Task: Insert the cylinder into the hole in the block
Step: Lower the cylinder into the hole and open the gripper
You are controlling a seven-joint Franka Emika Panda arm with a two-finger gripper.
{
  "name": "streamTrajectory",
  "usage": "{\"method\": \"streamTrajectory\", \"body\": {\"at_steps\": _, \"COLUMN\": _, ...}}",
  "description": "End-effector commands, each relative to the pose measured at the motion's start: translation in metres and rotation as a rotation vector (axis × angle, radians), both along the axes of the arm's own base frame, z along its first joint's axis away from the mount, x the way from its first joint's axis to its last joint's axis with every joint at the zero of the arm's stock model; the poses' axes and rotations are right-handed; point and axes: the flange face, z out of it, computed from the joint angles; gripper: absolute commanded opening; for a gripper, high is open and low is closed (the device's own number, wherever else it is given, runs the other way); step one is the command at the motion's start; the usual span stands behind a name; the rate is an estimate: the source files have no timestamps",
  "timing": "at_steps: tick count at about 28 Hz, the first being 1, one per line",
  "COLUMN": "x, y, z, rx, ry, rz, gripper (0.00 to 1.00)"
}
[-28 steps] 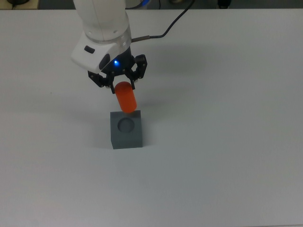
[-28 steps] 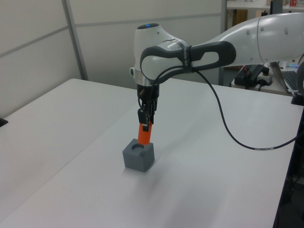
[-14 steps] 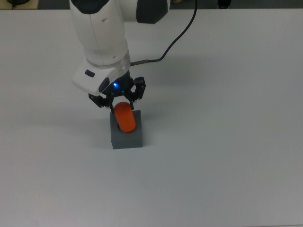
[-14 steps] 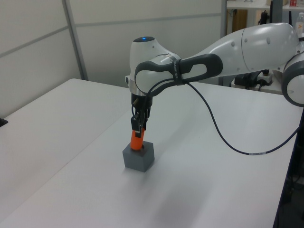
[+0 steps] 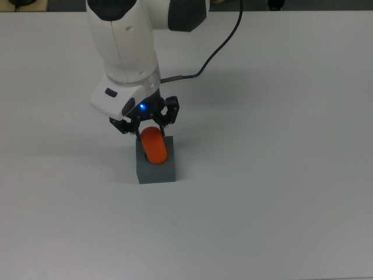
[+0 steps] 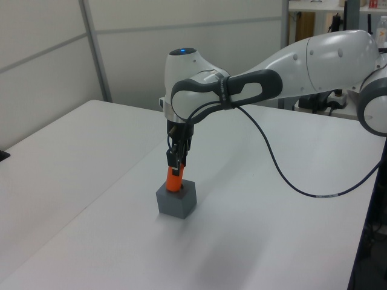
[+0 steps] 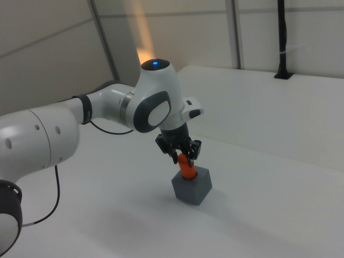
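Orange-red cylinder [image 5: 154, 145] stands tilted, lower end in grey block's [image 5: 156, 169] hole.

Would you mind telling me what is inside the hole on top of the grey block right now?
The lower end of the orange cylinder stands in the block, its upper end gripped by the end effector. The hole itself and how deep the cylinder reaches are covered.

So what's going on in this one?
A white robot arm holds an orange-red cylinder in its pincer, upright over a dark grey block on a white table. The cylinder's lower end sits at the block's top, apparently entering the hole. The pincer is shut on its upper end, not yet released.
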Motion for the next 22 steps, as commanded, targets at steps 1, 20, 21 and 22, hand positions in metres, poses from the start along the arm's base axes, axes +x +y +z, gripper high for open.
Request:
{"method": "streamTrajectory", "body": {"at_steps": 1, "x": -0.002, "y": -0.001, "z": -0.007, "rx": -0.009, "ry": 0.011, "rz": 0.013, "gripper": 0.02}}
{"method": "streamTrajectory", "body": {"at_steps": 20, "x": -0.012, "y": -0.008, "z": 0.016, "rx": -0.047, "ry": 0.030, "rz": 0.009, "gripper": 1.00}}
{"method": "streamTrajectory", "body": {"at_steps": 21, "x": -0.014, "y": -0.010, "z": 0.021, "rx": -0.047, "ry": 0.031, "rz": 0.007, "gripper": 1.00}}
{"method": "streamTrajectory", "body": {"at_steps": 22, "x": -0.016, "y": -0.013, "z": 0.025, "rx": -0.047, "ry": 0.033, "rz": 0.002, "gripper": 1.00}}
